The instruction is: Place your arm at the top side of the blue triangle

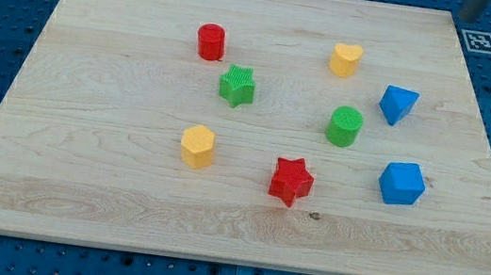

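The blue triangle [398,104] lies on the wooden board [107,176], on its right side. A short piece of my rod shows at the view's top right corner, and my tip [469,18] is at the board's top right edge. It stands well above and to the right of the blue triangle, apart from every block.
A yellow heart [345,59] lies up and left of the triangle, with a green cylinder [345,126] down and left of it. A blue cube [401,183] lies below it. Further left are a red cylinder [211,41], green star [237,86], yellow hexagon [198,146] and red star [291,181].
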